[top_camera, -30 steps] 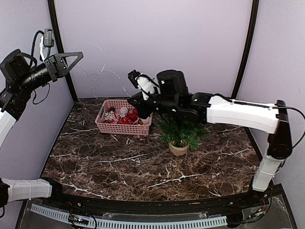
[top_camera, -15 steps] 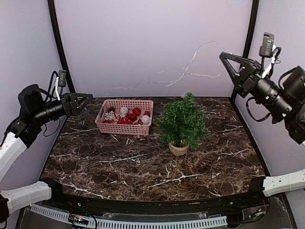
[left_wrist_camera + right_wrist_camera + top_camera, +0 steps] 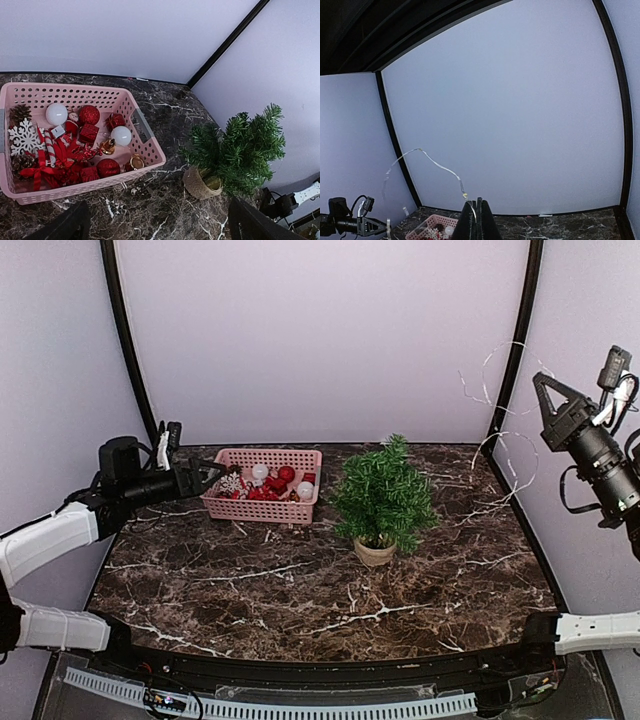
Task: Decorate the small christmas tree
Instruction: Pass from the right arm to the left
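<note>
The small christmas tree (image 3: 385, 492) stands upright in its tan pot (image 3: 375, 552) mid-table, bare of ornaments; it also shows in the left wrist view as the tree (image 3: 242, 147). My left gripper (image 3: 210, 476) hovers low by the left end of the pink basket (image 3: 262, 454), open, its dark fingers (image 3: 70, 227) wide apart with nothing between them. My right gripper (image 3: 542, 383) is high at the right wall, shut on a thin wire light string (image 3: 440, 165). The string (image 3: 508, 343) curls loosely in the air and trails down toward the table's right side.
The pink basket (image 3: 145, 132) holds red baubles, white balls, a white snowflake, pine cones, gold bells and red bows. Black frame posts stand in both back corners. The walls close in on three sides of the dark marble table (image 3: 300, 590).
My left arm has come down from high on the left to beside the basket, and its gripper has opened. My right arm has swung from over the tree up to the right, taking the string.
</note>
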### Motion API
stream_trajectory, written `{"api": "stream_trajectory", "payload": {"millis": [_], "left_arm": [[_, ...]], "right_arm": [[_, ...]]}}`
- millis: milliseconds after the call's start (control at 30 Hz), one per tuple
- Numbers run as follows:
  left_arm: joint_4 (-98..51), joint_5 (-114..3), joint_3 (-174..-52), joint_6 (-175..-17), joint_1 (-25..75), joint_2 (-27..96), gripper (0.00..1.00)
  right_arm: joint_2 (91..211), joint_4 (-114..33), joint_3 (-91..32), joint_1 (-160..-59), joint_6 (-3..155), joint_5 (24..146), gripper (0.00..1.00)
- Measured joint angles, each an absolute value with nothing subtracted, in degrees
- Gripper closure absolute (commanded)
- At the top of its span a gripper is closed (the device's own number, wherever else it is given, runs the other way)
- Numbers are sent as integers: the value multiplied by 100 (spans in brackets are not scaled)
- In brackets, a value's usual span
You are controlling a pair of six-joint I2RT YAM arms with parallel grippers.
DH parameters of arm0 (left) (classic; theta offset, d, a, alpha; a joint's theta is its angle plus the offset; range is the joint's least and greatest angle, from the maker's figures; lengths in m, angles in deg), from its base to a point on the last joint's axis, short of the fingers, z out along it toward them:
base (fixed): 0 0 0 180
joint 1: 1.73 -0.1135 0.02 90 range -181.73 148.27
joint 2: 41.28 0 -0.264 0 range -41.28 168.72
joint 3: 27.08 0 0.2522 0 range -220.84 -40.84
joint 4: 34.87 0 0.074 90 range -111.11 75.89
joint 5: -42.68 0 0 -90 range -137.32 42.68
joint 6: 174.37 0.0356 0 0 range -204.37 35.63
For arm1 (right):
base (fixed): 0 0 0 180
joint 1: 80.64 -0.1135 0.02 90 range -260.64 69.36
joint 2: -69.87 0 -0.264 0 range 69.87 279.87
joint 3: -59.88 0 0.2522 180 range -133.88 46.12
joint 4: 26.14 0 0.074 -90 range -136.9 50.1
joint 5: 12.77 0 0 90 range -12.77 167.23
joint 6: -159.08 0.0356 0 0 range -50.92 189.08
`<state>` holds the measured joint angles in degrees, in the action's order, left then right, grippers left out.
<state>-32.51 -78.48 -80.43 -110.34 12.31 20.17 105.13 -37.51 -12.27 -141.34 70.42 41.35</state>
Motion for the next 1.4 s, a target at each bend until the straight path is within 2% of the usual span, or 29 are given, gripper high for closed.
{"api": "stream_trajectory", "payload": {"millis": [300,600,933,1000,1067,1100,1133,1167,1200,1267,1400], "left_arm": [[-3557,-7922,-8559,-11002,1727,3578,3],[-3712,-8114,-9748,-10724,2497,5219,1],[-3529,-8423,-10375,-10464,2831,6076,14],[-3433,-8442,-10467,-10414,2905,6176,24],[-3367,-8453,-10502,-10381,2964,6246,46],[-3312,-8455,-10511,-10366,2975,6257,54],[-3262,-8453,-10513,-10331,3002,6264,69],[-3197,-8444,-10522,-10309,3008,6266,75],[-3142,-8433,-10526,-10296,3023,6266,86],[-3076,-8409,-10531,-10263,3039,6266,98],[-2926,-8267,-10531,-10191,3043,6192,100]], "right_arm": [[9967,-3902,-818,-14134,7003,3200,100],[9899,-4120,-722,-14134,7003,2915,100],[9869,-4188,-722,-14134,6996,2839,100],[9867,-4195,-722,-14134,6996,2837,100],[9864,-4206,-722,-14134,6996,2839,100],[9858,-4214,-722,-14134,6996,2837,100],[9851,-4216,-722,-14134,6994,2837,100],[9842,-4219,-722,-14134,6994,2837,100],[9834,-4221,-722,-14134,6994,2837,100],[9812,-4241,-722,-14134,6994,2835,100],[9792,-4306,-722,-14134,6996,2824,100]]}}
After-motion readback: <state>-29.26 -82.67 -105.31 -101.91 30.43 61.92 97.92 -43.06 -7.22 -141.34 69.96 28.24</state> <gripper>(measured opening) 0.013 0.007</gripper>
